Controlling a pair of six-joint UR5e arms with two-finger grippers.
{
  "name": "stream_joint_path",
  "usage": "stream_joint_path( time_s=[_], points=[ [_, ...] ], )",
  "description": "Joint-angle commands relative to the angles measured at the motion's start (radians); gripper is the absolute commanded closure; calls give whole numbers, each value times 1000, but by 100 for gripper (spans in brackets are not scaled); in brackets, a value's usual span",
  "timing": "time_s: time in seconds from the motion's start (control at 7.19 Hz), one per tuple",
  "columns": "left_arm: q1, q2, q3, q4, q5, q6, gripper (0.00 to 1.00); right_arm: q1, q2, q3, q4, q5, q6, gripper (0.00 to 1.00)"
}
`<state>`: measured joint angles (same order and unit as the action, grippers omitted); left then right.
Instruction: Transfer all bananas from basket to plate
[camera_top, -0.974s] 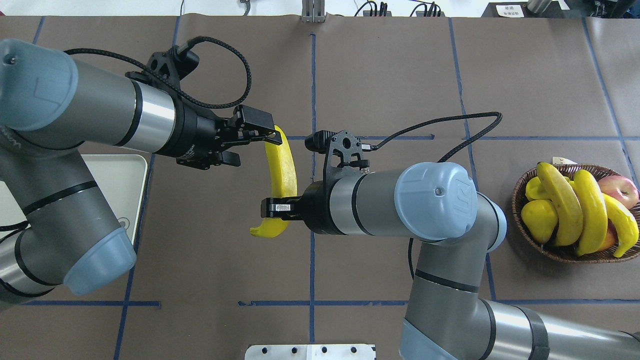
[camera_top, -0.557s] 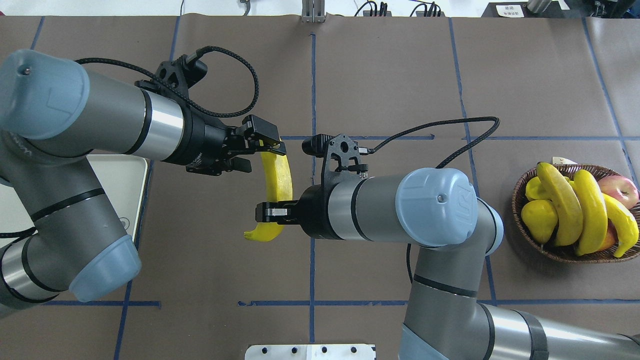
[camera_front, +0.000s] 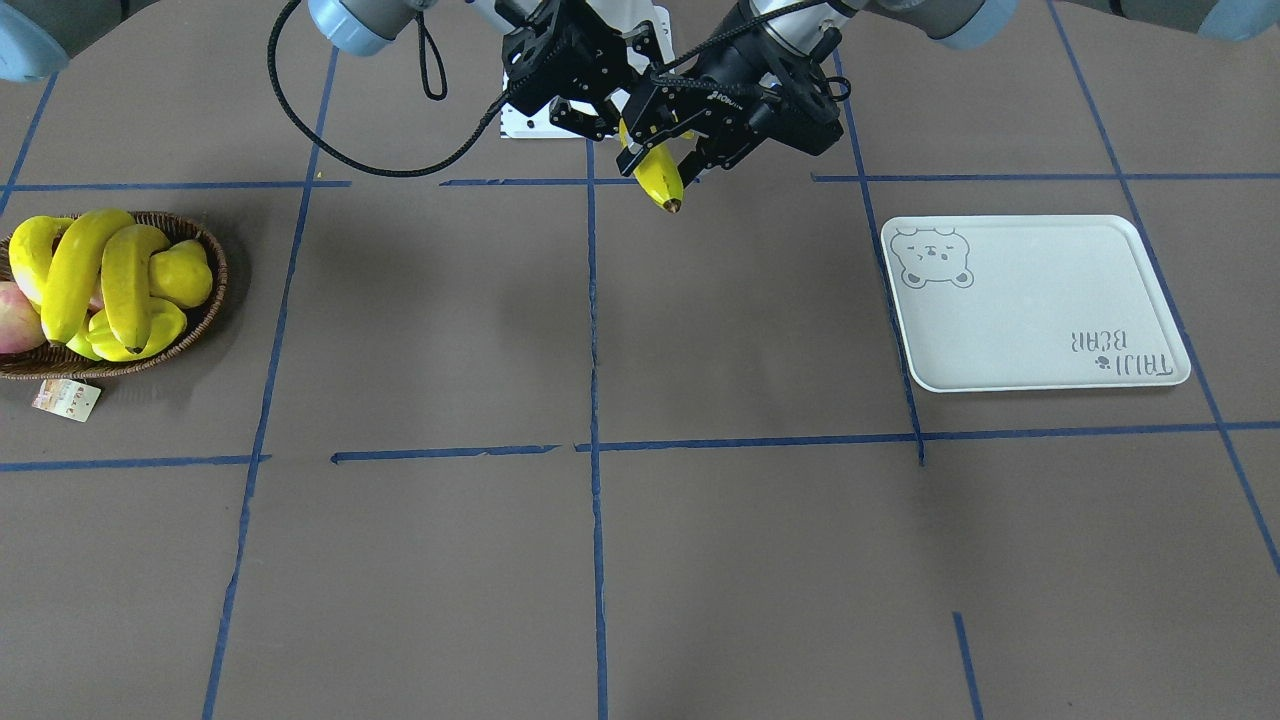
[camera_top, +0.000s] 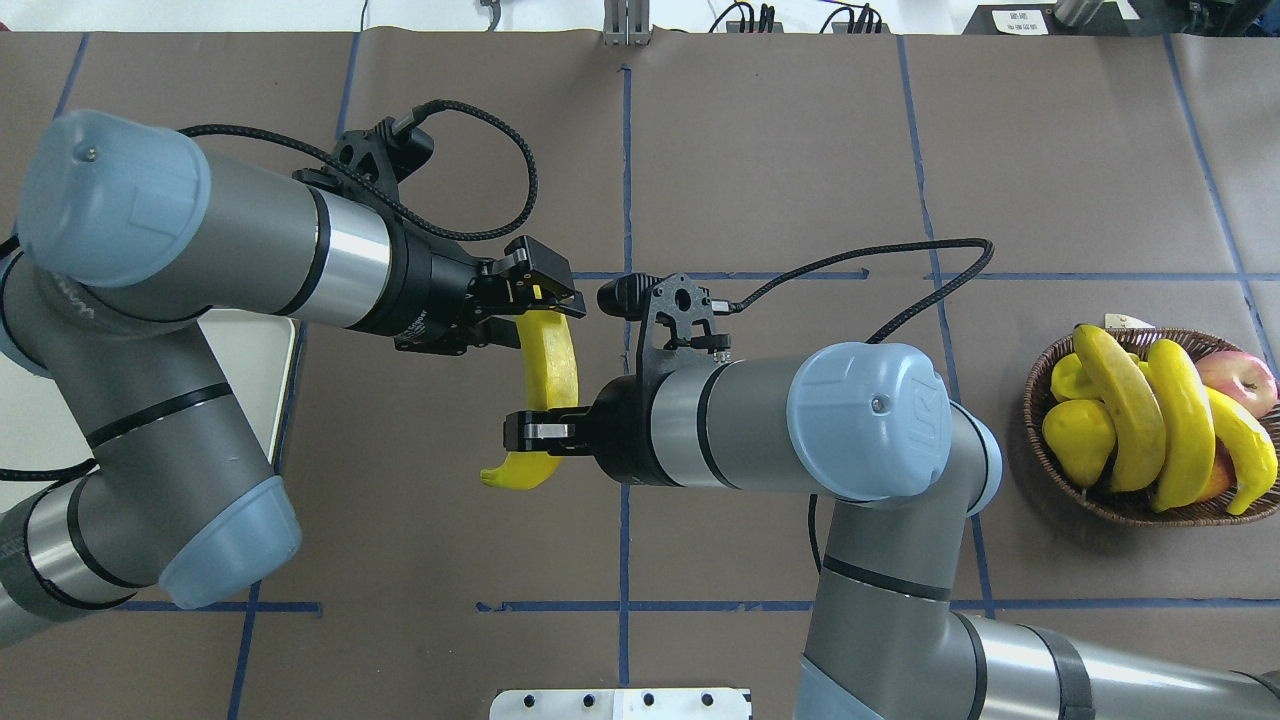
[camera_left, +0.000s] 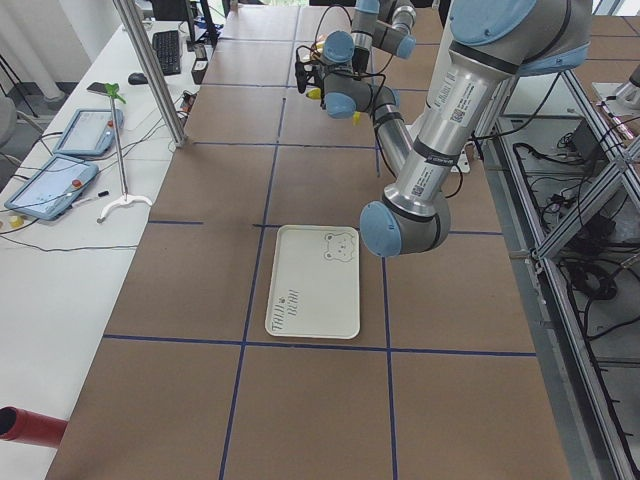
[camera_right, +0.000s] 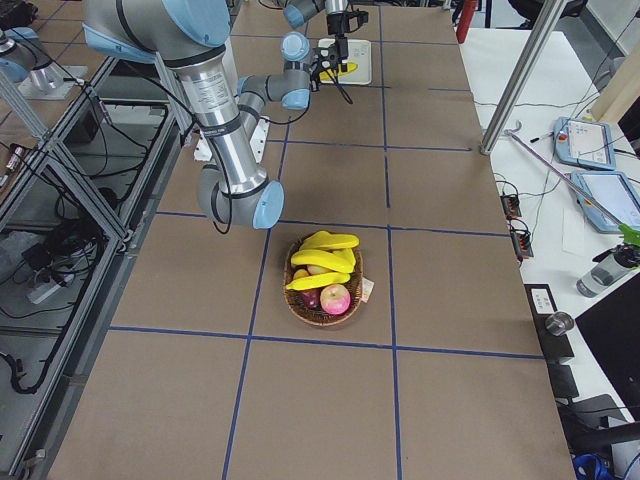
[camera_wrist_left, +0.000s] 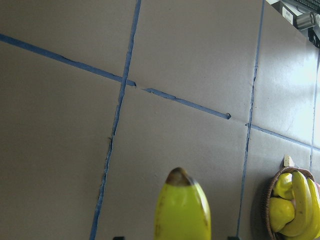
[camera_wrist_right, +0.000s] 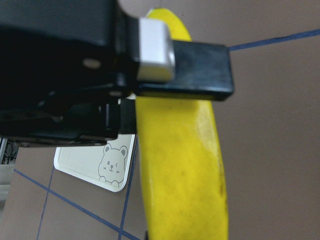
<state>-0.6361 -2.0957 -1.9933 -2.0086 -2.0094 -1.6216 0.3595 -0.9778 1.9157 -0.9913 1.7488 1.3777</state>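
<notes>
Left gripper (camera_top: 535, 318): is straddling the banana (camera_top: 552, 365) at its far end with fingers spread, having moved in over the last second.
Right gripper (camera_top: 530, 432): is clenching the banana near its stem end.
Banana: is hanging in mid-air over the table's middle, drifting slightly towards the plate (camera_front: 1040, 300).
Basket (camera_top: 1120, 505): is holding three other bananas (camera_top: 1185, 420).

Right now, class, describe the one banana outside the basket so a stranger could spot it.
Find the middle of the brown table, where two grey robot arms meet. There the right gripper clamps a long curved bright-yellow banana, its other end between the left gripper's fingers. It alone is in the air; the other bananas lie in the round dark-brown wicker basket.
</notes>
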Motion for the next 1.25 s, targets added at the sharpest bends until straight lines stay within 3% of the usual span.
stream_joint_path(
  time_s=[0.0, 0.14, 0.56, 0.7, 0.84, 1.11],
  points=[
    [3, 0, 4, -13, 1, -10, 88, 1, 2, 0, -1, 0, -3, 51],
    [3, 6, 4, -15, 1, -9, 100, 1, 2, 0, -1, 1, 4, 1],
    [-2, 12, -5, -13, 1, -3, 100, 30, 2, 9, -13, 17, 4, 1],
    [-10, 16, -2, -9, 4, -1, 100, 62, -10, 8, -21, 67, 3, 1],
    [-13, 47, -5, 2, 1, -3, 100, 123, -24, 5, -52, 175, -5, 1],
    [-65, 196, -12, 5, -8, -1, 100, 244, -62, 11, -136, 344, -25, 1]
  ],
)
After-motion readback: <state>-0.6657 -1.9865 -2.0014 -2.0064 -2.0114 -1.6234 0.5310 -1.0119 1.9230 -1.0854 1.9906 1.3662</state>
